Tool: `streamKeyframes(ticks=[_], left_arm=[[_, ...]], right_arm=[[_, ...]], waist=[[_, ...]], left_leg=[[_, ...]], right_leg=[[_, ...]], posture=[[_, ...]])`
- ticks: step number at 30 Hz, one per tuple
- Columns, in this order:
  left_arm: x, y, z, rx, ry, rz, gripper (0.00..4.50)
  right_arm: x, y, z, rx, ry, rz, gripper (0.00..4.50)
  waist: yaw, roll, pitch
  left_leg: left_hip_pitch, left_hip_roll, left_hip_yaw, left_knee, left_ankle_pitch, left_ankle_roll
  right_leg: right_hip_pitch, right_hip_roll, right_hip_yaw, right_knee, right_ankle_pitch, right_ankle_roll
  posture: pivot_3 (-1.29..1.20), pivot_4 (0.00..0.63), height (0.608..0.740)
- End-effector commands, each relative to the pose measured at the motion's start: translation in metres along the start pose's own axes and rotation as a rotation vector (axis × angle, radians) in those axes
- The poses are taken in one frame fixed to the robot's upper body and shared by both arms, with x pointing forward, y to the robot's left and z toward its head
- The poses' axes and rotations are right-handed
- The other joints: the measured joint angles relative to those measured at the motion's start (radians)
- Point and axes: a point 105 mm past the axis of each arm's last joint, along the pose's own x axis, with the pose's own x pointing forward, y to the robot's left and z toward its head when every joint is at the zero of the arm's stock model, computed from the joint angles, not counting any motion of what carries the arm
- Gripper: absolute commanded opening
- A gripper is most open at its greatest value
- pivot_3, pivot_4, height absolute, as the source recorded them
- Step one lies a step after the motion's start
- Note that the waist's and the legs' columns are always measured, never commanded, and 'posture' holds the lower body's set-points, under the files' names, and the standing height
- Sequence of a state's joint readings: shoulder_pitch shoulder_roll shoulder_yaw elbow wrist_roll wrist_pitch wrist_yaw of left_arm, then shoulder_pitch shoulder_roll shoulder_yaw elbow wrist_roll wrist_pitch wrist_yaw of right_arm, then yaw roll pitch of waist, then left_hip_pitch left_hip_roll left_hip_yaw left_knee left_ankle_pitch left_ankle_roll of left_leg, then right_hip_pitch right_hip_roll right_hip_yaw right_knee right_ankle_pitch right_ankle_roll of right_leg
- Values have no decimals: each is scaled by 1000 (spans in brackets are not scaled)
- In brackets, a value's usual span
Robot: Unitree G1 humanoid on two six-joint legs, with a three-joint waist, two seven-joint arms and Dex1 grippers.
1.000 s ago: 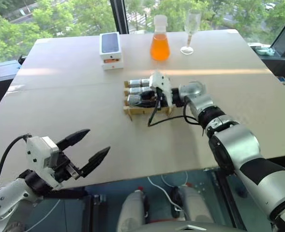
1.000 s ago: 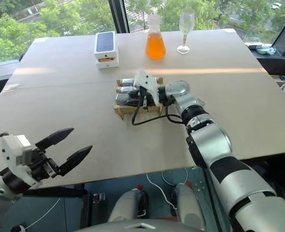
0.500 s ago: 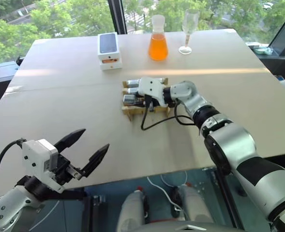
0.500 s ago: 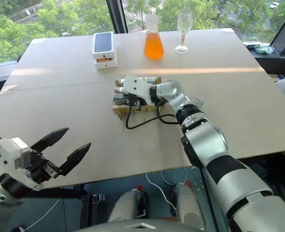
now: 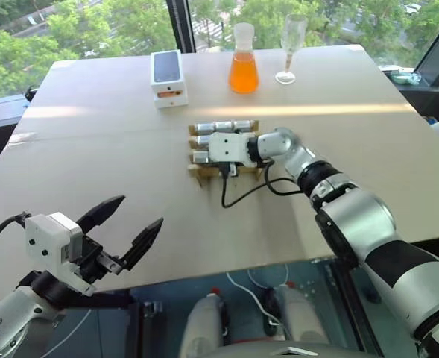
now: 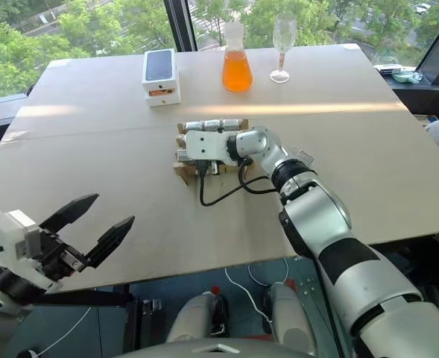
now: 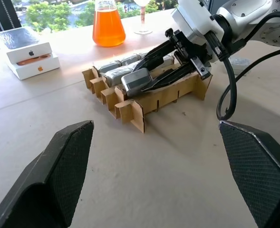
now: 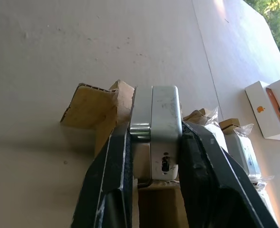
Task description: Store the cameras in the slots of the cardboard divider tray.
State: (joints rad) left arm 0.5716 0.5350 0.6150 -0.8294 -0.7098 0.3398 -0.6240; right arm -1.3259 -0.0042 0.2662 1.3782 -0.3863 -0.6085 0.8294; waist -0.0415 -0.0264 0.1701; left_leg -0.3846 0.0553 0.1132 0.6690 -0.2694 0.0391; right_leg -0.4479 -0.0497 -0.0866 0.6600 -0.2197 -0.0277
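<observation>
The right end effector [image 7: 151, 71] is clamped on a silver-grey camera [image 8: 156, 130], holding it at the near-left corner of the cardboard divider tray [image 7: 144, 102] in the middle of the surface [image 5: 92, 171]. More cameras [image 5: 223, 127] sit in the tray's far slots. The left end effector [image 5: 126, 227] hovers with its fingers spread, empty, over the near-left edge of the surface, well apart from the tray.

My two head views look down and forward over the table, the cardboard divider tray [image 5: 226, 153] mid-frame. My left wrist view faces that tray [image 7: 144, 97] from low and nearby. My right wrist view sits almost against the tray's corner [image 8: 94, 107].
</observation>
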Motion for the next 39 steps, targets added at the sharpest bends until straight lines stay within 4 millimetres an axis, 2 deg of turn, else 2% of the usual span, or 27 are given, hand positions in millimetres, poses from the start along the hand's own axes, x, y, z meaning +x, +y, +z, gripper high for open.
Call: streamKeyframes(ticks=[1, 8, 16, 39], left_arm=[[3, -6, 9, 31, -27, -20, 4356], [2, -7, 10, 30, -27, -19, 4356], [1, -8, 11, 32, -26, -14, 4356], [-5, -8, 11, 34, -16, 4, 4356]], right_arm=[[-2, -12, 10, -55, -11, -24, 797], [-2, -11, 10, -31, -19, -16, 797], [-1, -6, 9, 80, -46, 11, 797], [4, -2, 10, 135, -41, 43, 797]], waist=[[0, 0, 0], [0, 0, 0], [0, 0, 0], [-1, 0, 0]], left_leg=[[0, 0, 0, 0, 0, 0], [0, 0, 0, 0, 0, 0], [0, 0, 0, 0, 0, 0], [0, 0, -1, 0, 0, 1]], right_leg=[[0, 0, 0, 0, 0, 0], [0, 0, 0, 0, 0, 0], [0, 0, 0, 0, 0, 0], [0, 0, -1, -1, 0, 0]], posture=[[0, 150, 740], [0, 150, 740], [0, 150, 740], [0, 150, 740]])
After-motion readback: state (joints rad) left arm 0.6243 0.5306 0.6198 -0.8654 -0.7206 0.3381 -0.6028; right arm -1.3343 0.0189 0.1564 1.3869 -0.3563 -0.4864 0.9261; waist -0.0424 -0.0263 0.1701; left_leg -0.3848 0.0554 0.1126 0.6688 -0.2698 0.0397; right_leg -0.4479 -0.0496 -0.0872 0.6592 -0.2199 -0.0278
